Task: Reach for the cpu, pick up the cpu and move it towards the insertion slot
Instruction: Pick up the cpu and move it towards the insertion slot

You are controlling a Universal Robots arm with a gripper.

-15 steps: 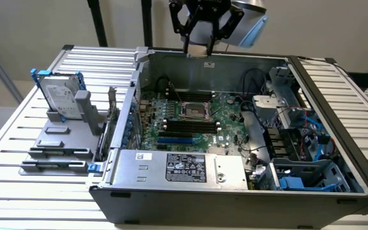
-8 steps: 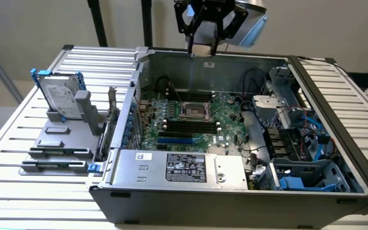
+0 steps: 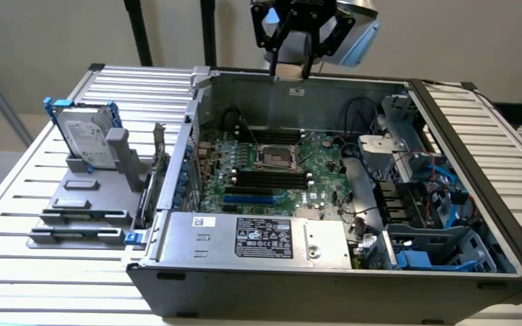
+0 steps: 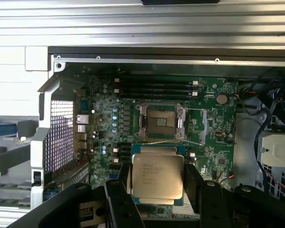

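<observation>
on the exterior view's left, at about nine o'clock from the open computer case [image 3: 478, 272], a silver hard drive [image 3: 87, 141] with a blue bracket stands upright in a grey holder [image 3: 79, 204] on the slatted metal table [image 3: 25, 272]. flat grey trays lie in front of it.

the case lies open on its side. inside, the green motherboard [image 3: 288, 183] occupies the middle. the insertion slot [image 3: 273, 158], a square socket with a shiny metal frame and a dark centre, sits near the board's centre; long black memory slots [image 3: 268, 179] lie just beside it toward six o'clock, and another set toward twelve o'clock. a silver power supply [image 3: 261, 239] with a label sits at six o'clock of the board. at three o'clock, cables and blue drive brackets [image 3: 433, 261] crowd the right bay.

the gripper [image 3: 292, 73] hangs above the far wall of the case, at twelve o'clock from the socket, well apart from it. in the wrist view, the gripper [image 4: 156, 178] has its dark fingers [image 4: 195, 187] standing on either side of the cpu [image 4: 156, 176], a flat square chip with a silvery top, and closed onto its edges; the chip is held level and clear of the board. in the same view the insertion slot [image 4: 160, 122] lies just beyond the chip's far edge, its frame open and its centre bare.
</observation>
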